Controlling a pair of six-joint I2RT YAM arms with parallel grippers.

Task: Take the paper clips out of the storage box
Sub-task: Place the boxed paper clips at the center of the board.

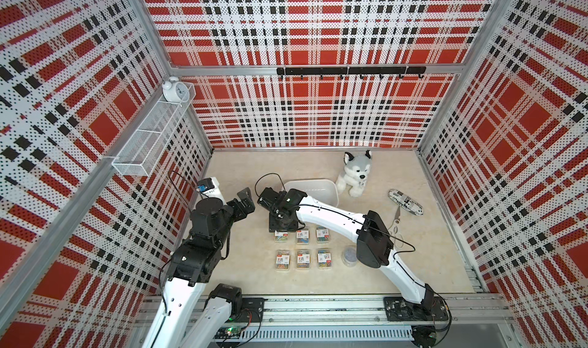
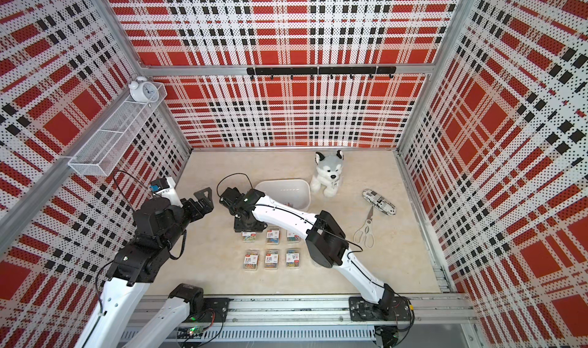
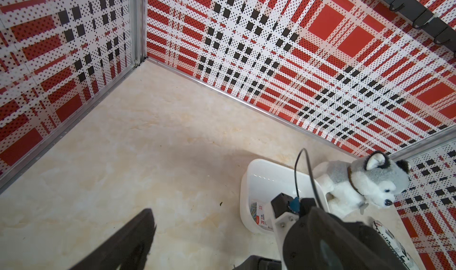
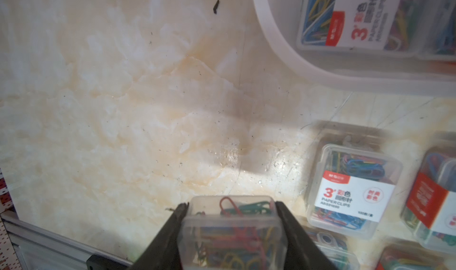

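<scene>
- Right gripper [image 4: 231, 207] is closed firmly on one clear case [image 4: 232, 234] of coloured paper clips. The right wrist view shows this best, because in both top views the gripper body covers part of it.
- The held case is outside the storage box [image 4: 283, 49], just beside its near rim. Whether it touches the table [image 4: 123, 108] I cannot tell.
- Inside the box, the right wrist view shows a labelled case [image 4: 350, 19] and the edge of a second case [image 4: 439, 22]. In both top views the right arm [image 1: 331, 216] covers most of that part.
- Near the box, five cases [image 1: 303, 260] lie on the table in two rows. A top view shows a round tub [image 1: 349, 254] beside them.
- Left gripper [image 1: 245, 199] hangs on the left-arm side of the box, with jaws wide apart and nothing between them.
- A plush dog [image 1: 354, 174] sits just beside the box. The scissors [image 1: 394, 225] and a printed pouch [image 1: 405, 201] lie farther away.
</scene>
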